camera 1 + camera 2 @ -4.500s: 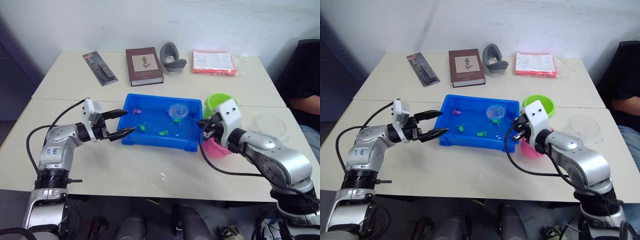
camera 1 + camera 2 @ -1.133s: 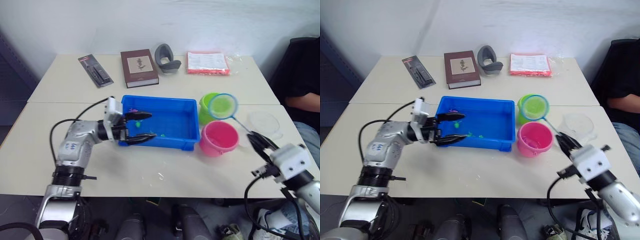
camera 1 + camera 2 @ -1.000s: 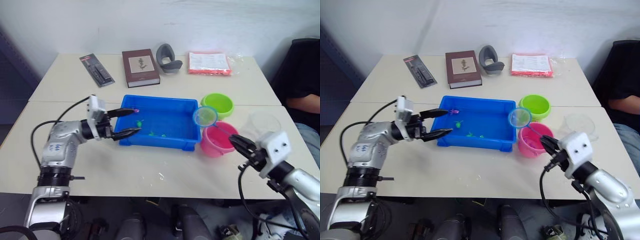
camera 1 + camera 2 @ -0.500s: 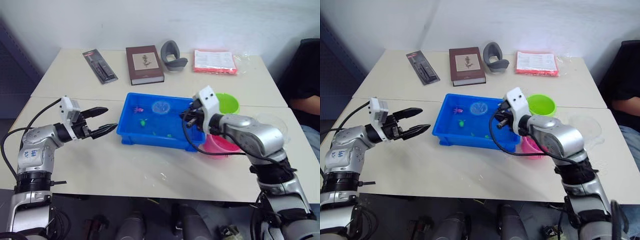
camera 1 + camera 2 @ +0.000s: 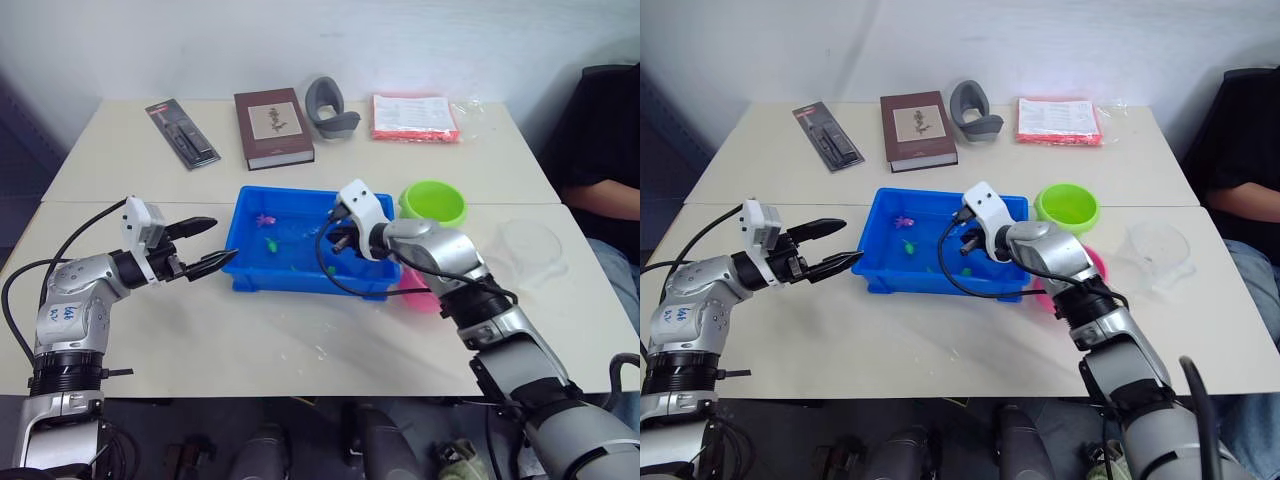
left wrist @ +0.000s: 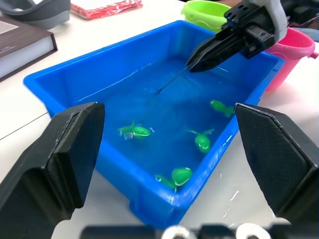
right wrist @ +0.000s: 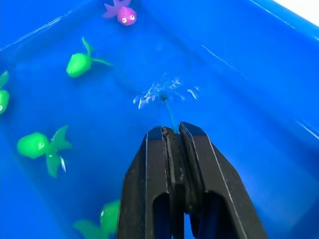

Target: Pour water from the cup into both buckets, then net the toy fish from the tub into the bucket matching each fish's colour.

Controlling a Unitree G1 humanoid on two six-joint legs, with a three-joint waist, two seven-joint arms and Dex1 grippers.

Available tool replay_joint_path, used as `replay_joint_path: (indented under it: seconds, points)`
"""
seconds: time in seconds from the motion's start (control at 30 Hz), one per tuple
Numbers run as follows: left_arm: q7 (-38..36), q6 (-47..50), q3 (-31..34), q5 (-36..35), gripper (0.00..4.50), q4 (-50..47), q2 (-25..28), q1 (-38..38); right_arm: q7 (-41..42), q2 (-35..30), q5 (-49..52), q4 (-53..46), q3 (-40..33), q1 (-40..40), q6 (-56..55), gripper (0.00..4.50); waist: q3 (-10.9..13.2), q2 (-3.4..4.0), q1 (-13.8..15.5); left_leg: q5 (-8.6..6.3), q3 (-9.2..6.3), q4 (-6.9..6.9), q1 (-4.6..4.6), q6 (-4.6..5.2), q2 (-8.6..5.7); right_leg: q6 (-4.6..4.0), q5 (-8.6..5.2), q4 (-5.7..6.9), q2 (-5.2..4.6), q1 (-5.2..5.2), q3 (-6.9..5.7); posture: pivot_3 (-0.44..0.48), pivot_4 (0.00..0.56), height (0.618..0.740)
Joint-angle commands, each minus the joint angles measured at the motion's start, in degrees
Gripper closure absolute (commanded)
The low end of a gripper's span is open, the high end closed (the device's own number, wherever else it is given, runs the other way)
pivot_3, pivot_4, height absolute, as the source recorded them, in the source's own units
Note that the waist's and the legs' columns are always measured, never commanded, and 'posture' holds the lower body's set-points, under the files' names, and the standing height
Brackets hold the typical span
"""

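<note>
The tub [image 5: 300,283] is sitting mid-table, with toy fish [image 7: 79,63] lying in it. The two buckets [image 5: 433,202] are standing to its right, the cup [image 5: 530,243] further right. A book [image 5: 272,127] is lying behind the tub.

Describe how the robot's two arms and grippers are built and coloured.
Both arms are silver-grey metal with black joints and loose black cables. Each wrist carries a white block. The left gripper and right gripper have two tapered black fingers. The left upper arm bears small blue markings.
</note>
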Motion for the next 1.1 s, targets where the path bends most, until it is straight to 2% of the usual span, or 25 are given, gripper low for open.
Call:
replay_joint_path:
  seconds: [0.03, 0.27, 0.4, 0.53, 0.7, 0.8, 1.1]
  points:
    - [0.98, 0.85, 0.48, -0.56, 0.03, -3.44, 0.12, 0.50, 1.72, 5.04, -4.82, 7.91, 0.29, -4.88, -9.85, 4.50, 0.00, 0.00, -0.35, 0.00, 0.01, 0.00, 0.01, -0.01, 0.00, 0.00, 0.00, 0.02, 0.00, -0.01, 0.00, 0.000, 0.150, 0.740]
    - [1.97, 1.99, 0.64, -0.73, 0.03, -4.91, 0.14, 1.28, 3.28, 8.44, -6.33, 12.79, -1.81, -5.48, -17.70, 4.50, 0.00, 0.00, -1.05, 0.02, 0.06, -0.02, 0.02, -0.05, 0.02, 0.00, 0.00, 0.07, -0.02, -0.07, 0.01, 0.000, 0.150, 0.740]
    - [2.04, 1.96, 1.07, -0.65, 0.03, -4.40, 0.62, 1.93, 5.00, 7.73, -6.78, 9.44, -3.05, -3.21, -19.52, 4.50, 0.00, 0.00, -1.35, 0.03, 0.05, -0.02, 0.02, -0.07, 0.02, 0.00, 0.00, 0.07, -0.03, -0.08, -0.01, 0.000, 0.150, 0.740]
    - [1.19, 1.72, 1.43, -1.21, 0.03, -4.13, 0.69, 2.22, 7.22, 5.31, -6.19, 0.24, -4.06, 1.57, -18.72, 4.50, 0.00, 0.00, -1.29, 0.02, 0.05, -0.02, 0.01, -0.07, 0.02, 0.00, 0.00, 0.06, -0.04, -0.08, -0.01, 0.000, 0.150, 0.740]
    - [-1.62, 0.83, 1.39, -2.40, 0.03, -3.63, 0.38, 2.09, 10.42, -0.47, -3.21, -18.59, -5.85, 11.65, -13.32, 4.50, 0.00, 0.00, -0.99, 0.01, 0.04, -0.02, 0.00, -0.06, 0.00, 0.00, 0.01, 0.04, -0.08, -0.07, -0.02, 0.000, 0.150, 0.740]
    - [-3.93, 0.62, 0.50, -3.04, 0.03, -3.21, -0.12, 1.50, 10.57, -4.42, -0.75, -29.22, -8.70, 17.74, -9.21, 4.50, 0.00, 0.00, -0.83, 0.00, 0.04, -0.02, 0.00, -0.05, 0.00, 0.00, 0.01, 0.02, -0.09, -0.06, -0.04, 0.000, 0.150, 0.740]
    - [-8.19, 1.63, -4.90, -3.79, 0.03, -6.27, -3.92, -0.66, 8.76, -10.12, 5.68, -49.43, -19.92, 32.41, -2.16, 4.50, -0.01, -0.01, 0.40, -0.03, 0.10, -0.02, 0.06, 0.01, -0.01, 0.01, 0.01, 0.00, -0.09, 0.00, -0.05, 0.000, 0.150, 0.740]
